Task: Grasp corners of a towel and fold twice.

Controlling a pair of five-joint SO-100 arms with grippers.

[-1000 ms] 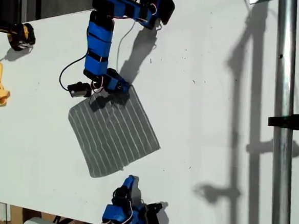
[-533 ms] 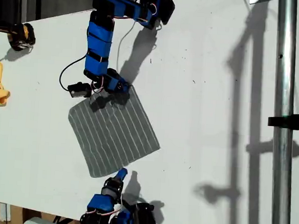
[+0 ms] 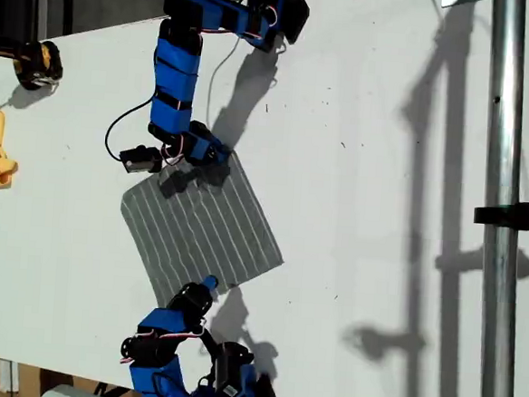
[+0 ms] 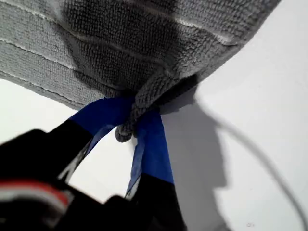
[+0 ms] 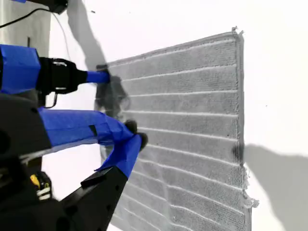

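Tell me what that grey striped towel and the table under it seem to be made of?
The towel looks like soft terry or microfibre: a nubby looped pile with thin white stripes and a fraying edge. The table looks like a smooth, matt white board, probably laminate or painted; shadows fall crisply on it.

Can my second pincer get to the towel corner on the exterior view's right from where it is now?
Probably yes. That corner lies flat on bare table with nothing on or beside it. My second pincer sits nearby at the towel edge, and my first pincer grips the far edge.
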